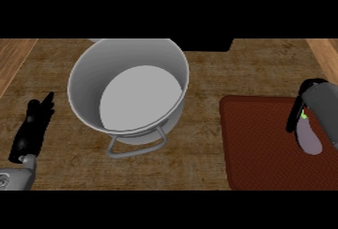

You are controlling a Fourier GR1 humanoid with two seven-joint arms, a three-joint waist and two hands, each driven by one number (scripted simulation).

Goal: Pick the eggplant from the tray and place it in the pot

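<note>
- The pot point(128, 85), grey with a pale inside, stands on the brown counter point(204, 76) left of centre; its wire handle point(137, 146) points toward the view's lower edge.
- The dark red tray point(264, 152) lies on the counter at the right, apart from the pot.
- The eggplant point(307, 134), pale purple with a green spot at its upper end, is over the tray's right part, under the right hand.
- The right hand point(297, 112) comes in from the right edge; its dark fingers are open round the eggplant's upper end, not yet grasping it.
- The left hand point(33, 127) rests at the left edge beside the pot, fingers straight, released, holding nothing.
</note>
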